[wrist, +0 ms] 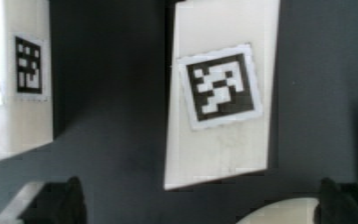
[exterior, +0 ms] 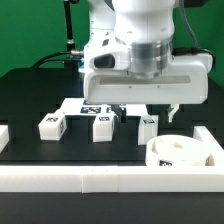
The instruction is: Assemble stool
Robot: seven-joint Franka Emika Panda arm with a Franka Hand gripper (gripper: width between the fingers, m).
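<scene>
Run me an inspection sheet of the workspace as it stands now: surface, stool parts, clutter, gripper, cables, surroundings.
Surface: black table, edged by white rails.
Job's things: three legs in a row, first leg, middle leg, last leg, counted from the exterior view's left. The seat disc lies apart in the near corner on the exterior view's right.
Clutter: nothing seen. Only the marker board lies behind the legs.
Gripper: the gripper is open, over the last leg, holding nothing.
Cables: black cable behind the arm.
Surroundings: green backdrop, black pole at the left.
</scene>
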